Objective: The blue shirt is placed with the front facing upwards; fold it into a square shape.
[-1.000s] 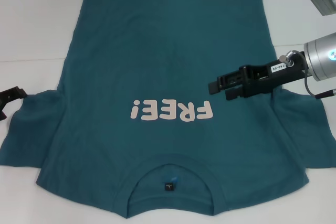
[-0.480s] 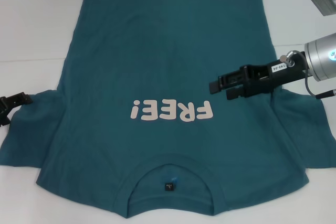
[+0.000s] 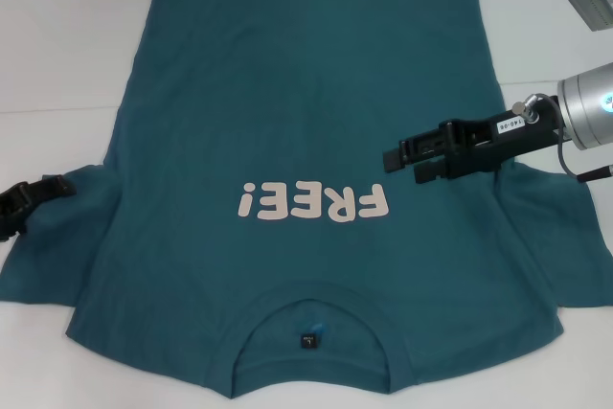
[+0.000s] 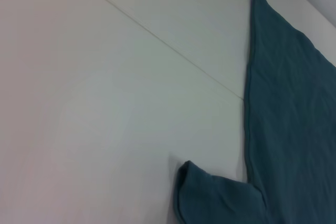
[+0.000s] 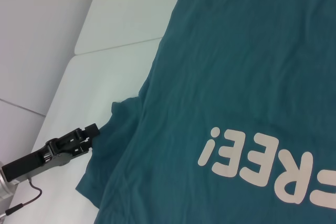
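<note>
The blue shirt [image 3: 306, 141] lies spread flat on the white table [image 3: 57, 45], front upward, with its pale "FREE!" print [image 3: 314, 202] showing across the chest. Its ribbed collar [image 3: 311, 332] is on the side of the print nearest the robot, and the hem is at the far side. A small dark label [image 3: 308, 340] sits inside the neck opening.

The right gripper [image 3: 397, 160] hangs over the shirt just beyond the "F" end of the print, pointing across the chest. Its black fingers are parted with nothing between them, though the angle makes it hard to judge how far.

The left gripper [image 3: 48, 189] is at the sleeve on the "!" side of the print, its tip at the sleeve's outer edge. In the right wrist view this gripper [image 5: 86, 136] has its fingers wide open, right at the cloth; whether they touch the sleeve cannot be told.
</note>
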Available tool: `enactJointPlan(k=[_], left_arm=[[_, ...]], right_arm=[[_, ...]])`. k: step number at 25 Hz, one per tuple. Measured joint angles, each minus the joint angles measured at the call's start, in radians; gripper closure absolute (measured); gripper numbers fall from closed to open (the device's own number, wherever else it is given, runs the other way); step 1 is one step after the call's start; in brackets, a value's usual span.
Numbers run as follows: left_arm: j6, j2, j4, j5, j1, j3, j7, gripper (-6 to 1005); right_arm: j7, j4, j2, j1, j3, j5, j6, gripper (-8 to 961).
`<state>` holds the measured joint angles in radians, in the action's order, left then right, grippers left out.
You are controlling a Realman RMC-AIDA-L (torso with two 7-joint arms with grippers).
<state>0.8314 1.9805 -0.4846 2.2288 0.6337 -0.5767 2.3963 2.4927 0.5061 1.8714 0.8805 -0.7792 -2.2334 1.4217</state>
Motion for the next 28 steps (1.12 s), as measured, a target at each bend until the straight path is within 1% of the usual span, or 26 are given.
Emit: enactJointPlan(k=[16, 27, 28], left_arm=[[0.020, 0.000, -0.005, 0.001, 0.004, -0.019, 0.000, 143], [0.018, 0.001, -0.010, 0.029, 0.007, -0.030, 0.004, 381], [0.018, 0.001, -0.011, 0.029, 0.007, -0.029, 0.003, 425]], right_arm=[[0.000, 0.000, -0.001, -0.002, 0.001, 0.004, 0.000, 221], [0.000, 0.000, -0.002, -0.002, 0.005, 0.007, -0.002, 221], [0.000, 0.000, -0.002, -0.002, 0.006, 0.007, -0.002, 221]])
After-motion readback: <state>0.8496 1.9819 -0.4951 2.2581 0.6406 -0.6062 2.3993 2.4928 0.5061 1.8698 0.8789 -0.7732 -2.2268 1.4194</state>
